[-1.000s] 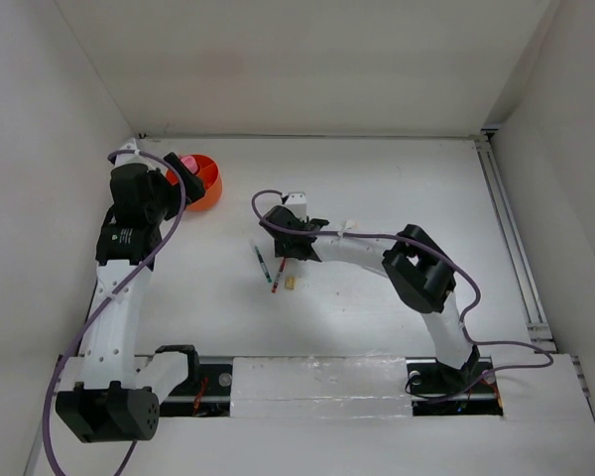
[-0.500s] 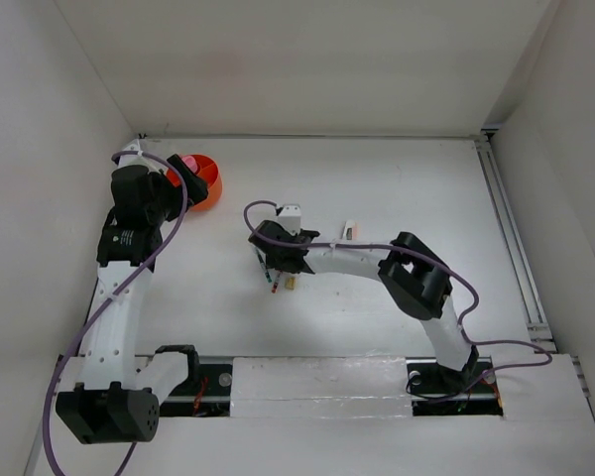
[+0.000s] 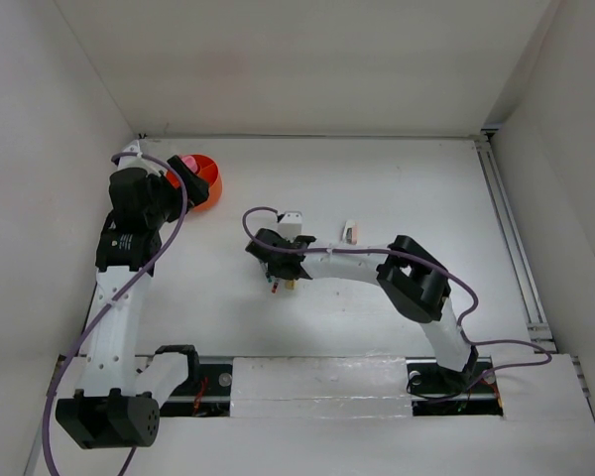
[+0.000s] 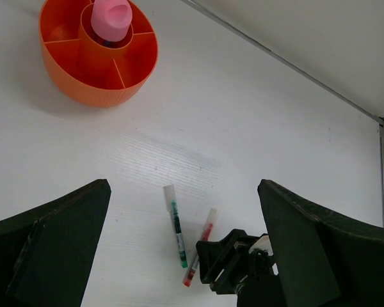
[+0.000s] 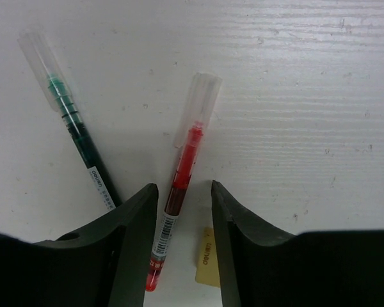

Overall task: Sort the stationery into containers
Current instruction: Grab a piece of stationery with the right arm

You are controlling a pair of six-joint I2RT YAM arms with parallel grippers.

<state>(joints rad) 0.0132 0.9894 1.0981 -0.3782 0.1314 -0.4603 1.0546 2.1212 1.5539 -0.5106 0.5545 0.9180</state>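
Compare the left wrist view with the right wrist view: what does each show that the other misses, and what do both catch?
Left wrist only: the orange tub with a pink-capped tube standing in its centre compartment. Right wrist only: a small tan piece beside the red pen, and a close look at the right end effector with its open fingers on either side of that pen. Both: the red pen, the green pen next to it, and the right end effector.
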